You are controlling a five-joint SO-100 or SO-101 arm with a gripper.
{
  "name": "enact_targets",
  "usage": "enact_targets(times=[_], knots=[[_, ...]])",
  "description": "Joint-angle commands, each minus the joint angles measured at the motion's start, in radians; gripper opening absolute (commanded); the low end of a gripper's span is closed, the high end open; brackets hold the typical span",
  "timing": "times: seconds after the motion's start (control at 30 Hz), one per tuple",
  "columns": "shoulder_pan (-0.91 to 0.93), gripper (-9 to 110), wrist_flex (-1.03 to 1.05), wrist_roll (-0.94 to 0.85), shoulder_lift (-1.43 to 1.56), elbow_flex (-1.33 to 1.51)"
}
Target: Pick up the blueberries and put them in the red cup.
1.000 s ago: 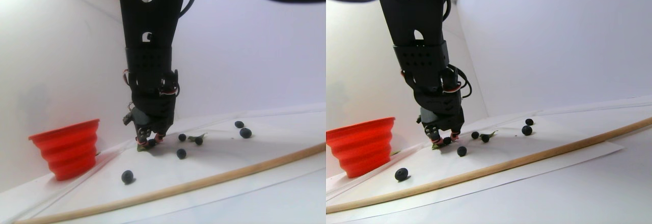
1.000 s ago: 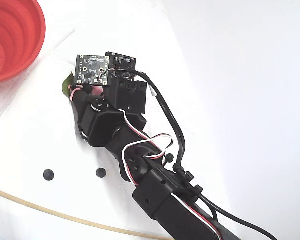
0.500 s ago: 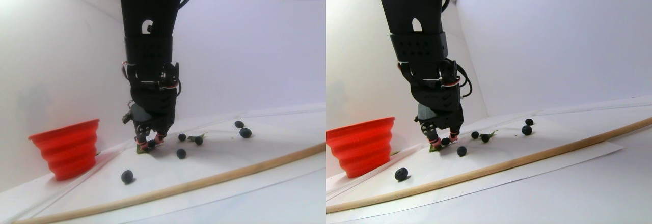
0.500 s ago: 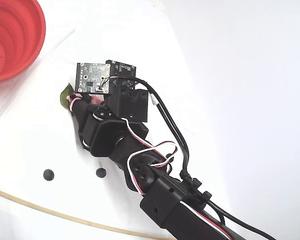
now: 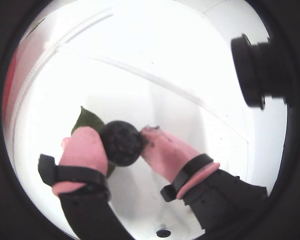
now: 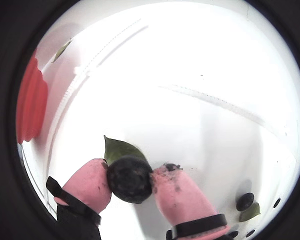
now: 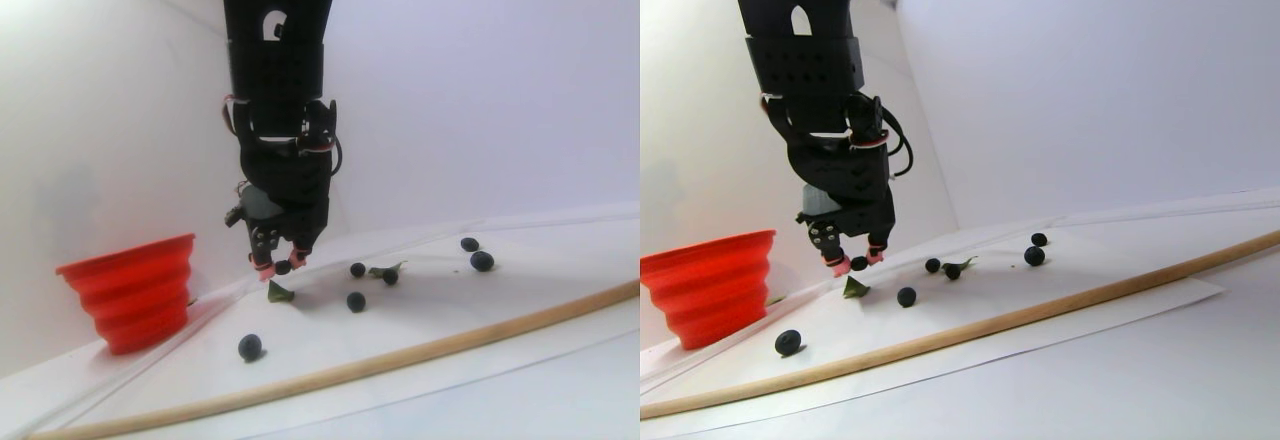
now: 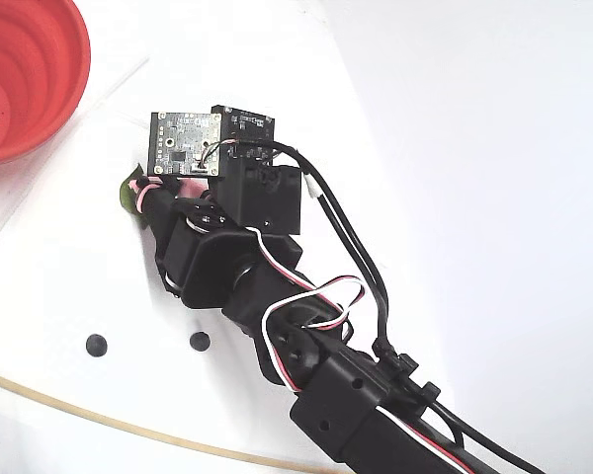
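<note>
1. The black two-finger gripper (image 5: 125, 145) with pink rubber fingertips (image 5: 82, 150) is closed on one small round dark blue-black berry (image 5: 121, 143); in both wrist views a pad presses each side of it.
2. In the stereo pair view the gripper (image 7: 281, 265) hangs above the white paper sheet (image 7: 440, 305) with the held berry (image 7: 282, 267) clear of the surface.
3. A flat green leaf (image 6: 121, 150) lies on the sheet under the held berry, showing at its 11 o'clock in a wrist view.
4. The remaining loose blueberries (image 7: 356, 301) lie on the sheet; in the left half of the stereo pair view they sit from 7 o'clock round to 3 o'clock of the gripper.
5. The large round red-orange plastic cup (image 7: 135, 290) stands upright at the gripper's 8 o'clock in that view, well apart from it.
6. In the fixed view the cup (image 8: 40, 69) sits at the gripper's 10 o'clock, with something small and dark inside at the left edge.
7. A thin wooden rod (image 7: 420, 345) lies along the near edge of the sheet.
</note>
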Motion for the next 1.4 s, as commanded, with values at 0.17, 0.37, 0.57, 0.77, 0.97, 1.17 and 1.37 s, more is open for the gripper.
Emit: enact_targets(times=[0.17,0.37,0.57,0.77,0.97,1.17,1.37], knots=[[-0.083,14,-0.034,0.014,0.225,0.023],[-0.098,14,-0.031,0.017,0.267,0.048],[-0.120,14,-0.018,0.020,0.314,0.072],[-0.143,14,0.002,0.021,0.362,0.078],[-0.163,14,0.018,0.028,0.408,0.089],[-0.187,14,0.020,0.028,0.442,0.118],[-0.222,14,0.023,0.034,0.482,0.143]])
